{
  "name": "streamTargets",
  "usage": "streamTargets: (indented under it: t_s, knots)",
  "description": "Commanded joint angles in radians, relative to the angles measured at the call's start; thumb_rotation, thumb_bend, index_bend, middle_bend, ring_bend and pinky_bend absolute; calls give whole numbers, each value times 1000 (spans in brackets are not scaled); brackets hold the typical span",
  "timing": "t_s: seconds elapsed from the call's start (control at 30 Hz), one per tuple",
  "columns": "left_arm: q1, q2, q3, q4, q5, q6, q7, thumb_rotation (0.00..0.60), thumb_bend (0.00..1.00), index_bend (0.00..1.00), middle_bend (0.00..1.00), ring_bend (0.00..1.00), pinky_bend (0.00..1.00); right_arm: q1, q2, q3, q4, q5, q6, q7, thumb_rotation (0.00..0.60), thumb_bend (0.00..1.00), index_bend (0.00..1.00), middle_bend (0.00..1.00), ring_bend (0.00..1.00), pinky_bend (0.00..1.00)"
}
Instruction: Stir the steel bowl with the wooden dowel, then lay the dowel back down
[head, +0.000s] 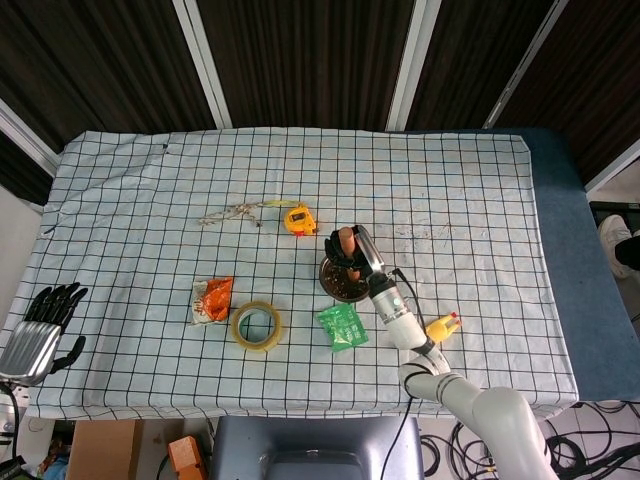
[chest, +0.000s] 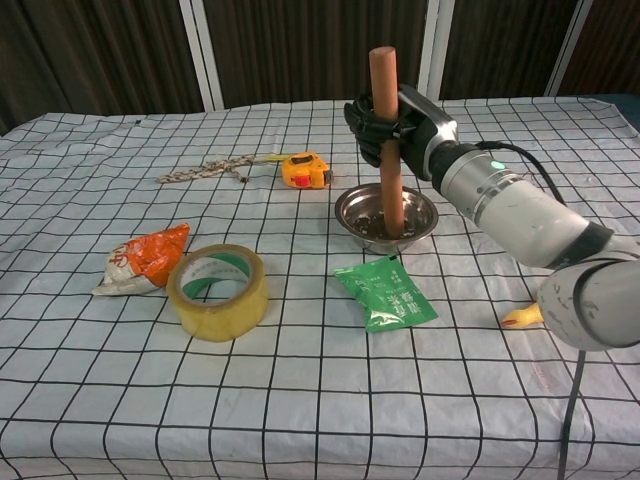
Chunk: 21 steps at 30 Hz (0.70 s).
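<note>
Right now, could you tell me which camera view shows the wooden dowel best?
The chest view: the wooden dowel stands near upright, its whole length visible down into the steel bowl, gripped by the right hand. The head view shows only its top end.

- Left hand (head: 40, 330): over the table's front-left corner, partly cut by the head view's left edge.
- Wooden dowel (chest: 388, 150): middle hidden by right hand (chest: 390, 125); contents of steel bowl (chest: 386, 217) indistinct.
</note>
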Motion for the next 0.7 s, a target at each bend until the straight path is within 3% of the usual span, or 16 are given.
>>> streamTargets:
  t_s: [0.03,0.1,0.2,0.37,0.5,0.63,0.7]
  knots:
    - [2,1,0,-4,3,9,4,600,420,0,31,39,22,2,5,5,-4,-4,24,26,600,857,1000,1000,1000,1000]
    - [5,8,-1,-24,11,31,16,600,420,0,31,39,21,-2,56,17,-73,-29,119,45,600,857,1000,1000,1000,1000]
    - [5,17,0,-49,16,39,32,600,420,0,32,39,21,-19,124,19,-180,-46,174,17,600,857,1000,1000,1000,1000]
    - [6,32,1,-96,28,58,67,600,420,0,31,39,21,-61,276,30,-415,-57,234,-126,600,857,1000,1000,1000,1000]
    - [10,45,4,-131,38,73,92,600,420,0,32,39,21,-100,375,13,-501,-35,223,-468,600,856,1000,1000,1000,1000]
    - [11,58,0,-159,38,82,108,600,420,0,31,39,21,-152,442,-68,-470,-22,175,-876,600,856,1000,1000,1000,1000]
    - [10,61,-1,-165,39,81,113,600,420,0,31,39,21,-180,446,-95,-437,-15,172,-970,600,857,1000,1000,1000,1000]
